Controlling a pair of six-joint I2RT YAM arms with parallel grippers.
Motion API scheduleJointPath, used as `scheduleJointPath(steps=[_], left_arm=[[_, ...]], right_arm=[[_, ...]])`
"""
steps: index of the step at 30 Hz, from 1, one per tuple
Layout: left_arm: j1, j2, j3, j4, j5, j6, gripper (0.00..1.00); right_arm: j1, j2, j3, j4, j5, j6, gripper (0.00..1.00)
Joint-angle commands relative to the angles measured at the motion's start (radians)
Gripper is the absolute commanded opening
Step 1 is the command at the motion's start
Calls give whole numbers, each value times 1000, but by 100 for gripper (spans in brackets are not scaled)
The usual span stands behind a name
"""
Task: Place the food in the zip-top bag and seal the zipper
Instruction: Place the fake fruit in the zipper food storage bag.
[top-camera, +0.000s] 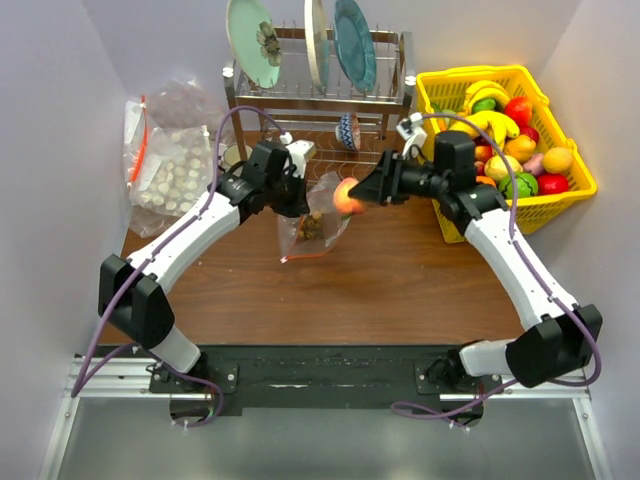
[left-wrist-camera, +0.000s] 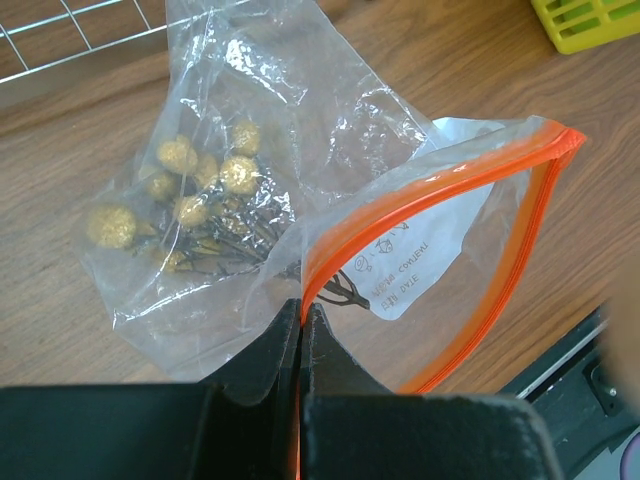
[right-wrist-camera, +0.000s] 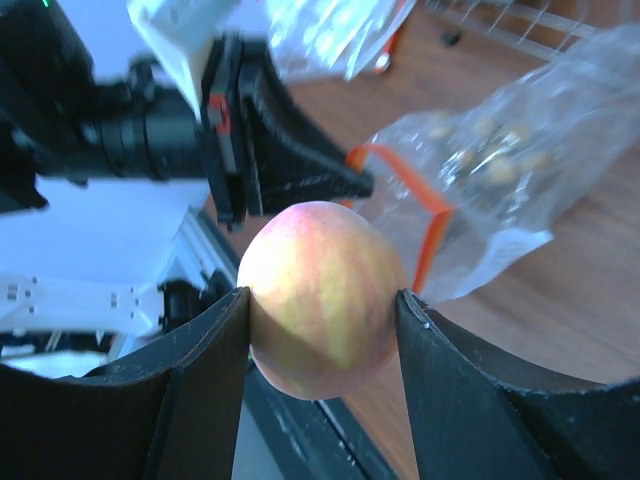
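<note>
The left wrist view alone shows the left gripper (left-wrist-camera: 300, 312) shut tight on one end of the zipper (left-wrist-camera: 440, 180). The mouth of the bag (left-wrist-camera: 330, 110) gapes in a loop to the right of the jaws. Inside the bag lie small yellow-brown balls on dark stems (left-wrist-camera: 200, 190), bunched toward the far end.

Only the right wrist view makes the other grip plain. The right gripper (right-wrist-camera: 322, 298) has its jaws about half open around a peach (right-wrist-camera: 322, 330), one finger pressed to each side. The peach is outside the bag, just beside its mouth.

From above, the bag hangs from the left gripper over the table (top-camera: 400, 280); whether its bottom rests there I cannot tell. This view alone shows a yellow basket (top-camera: 480, 73) heaped with fruit (top-camera: 510, 140) at far right. It also shows a rack (top-camera: 320, 100) holding plates (top-camera: 253, 40), and bags of white lumps (top-camera: 165, 170) at far left.
</note>
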Motion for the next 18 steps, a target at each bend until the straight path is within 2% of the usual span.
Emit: scheduleJointPath(steps=[1, 10, 15, 18], left_arm=[[7, 4, 71, -7, 22, 1, 0], [7, -5, 111, -30, 65, -11, 0], [7, -16, 120, -36, 103, -20, 0], [7, -19, 130, -36, 146, -26, 0]], right_arm=[[76, -7, -38, 101, -15, -5, 47], [146, 56, -100, 182, 94, -4, 45], [159, 71, -129, 182, 275, -13, 45], [159, 68, -155, 197, 326, -9, 45]])
